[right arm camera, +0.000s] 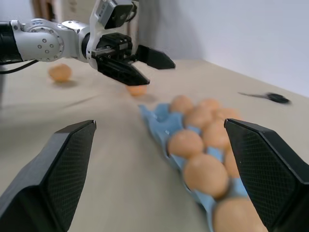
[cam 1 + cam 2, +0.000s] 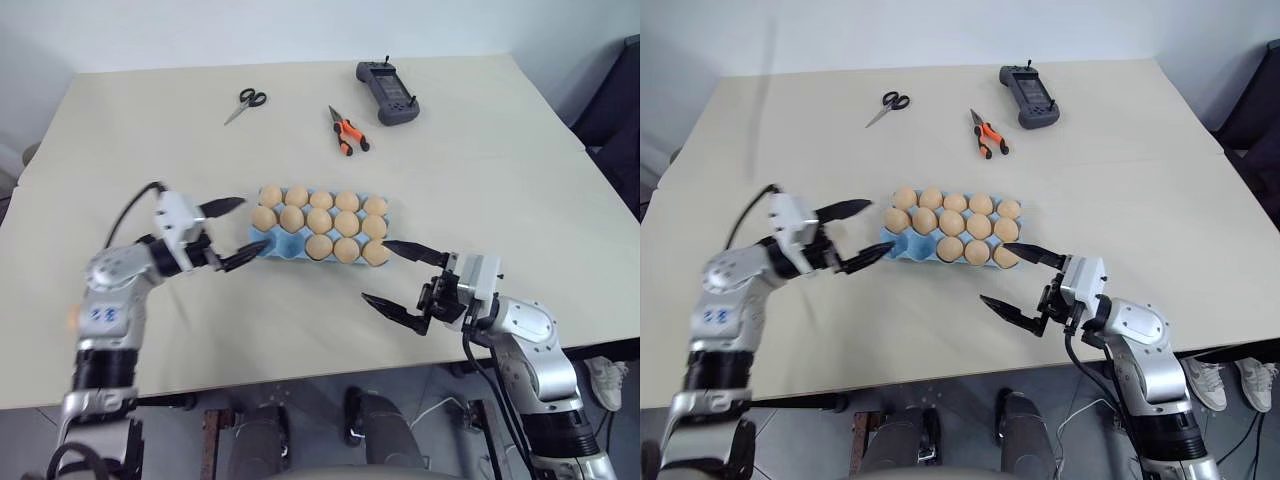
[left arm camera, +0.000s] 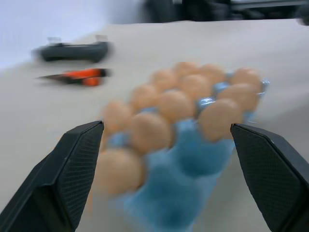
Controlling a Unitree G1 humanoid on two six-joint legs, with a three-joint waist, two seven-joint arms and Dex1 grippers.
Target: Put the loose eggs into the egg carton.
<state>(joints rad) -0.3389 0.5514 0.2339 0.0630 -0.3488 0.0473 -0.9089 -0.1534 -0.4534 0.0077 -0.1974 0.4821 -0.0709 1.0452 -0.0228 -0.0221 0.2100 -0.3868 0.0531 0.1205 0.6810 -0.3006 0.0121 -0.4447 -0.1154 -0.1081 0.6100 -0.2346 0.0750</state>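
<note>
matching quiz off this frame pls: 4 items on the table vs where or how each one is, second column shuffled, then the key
1. egg carton
2. scissors
3. orange-handled pliers
4. left gripper

A. open, at the carton's left end
B. between the scissors and the dark handheld controller
C. table centre, nearly full of eggs
D. far side of the table, left of the pliers

Pairs: 1-C, 2-D, 3-B, 4-A
</note>
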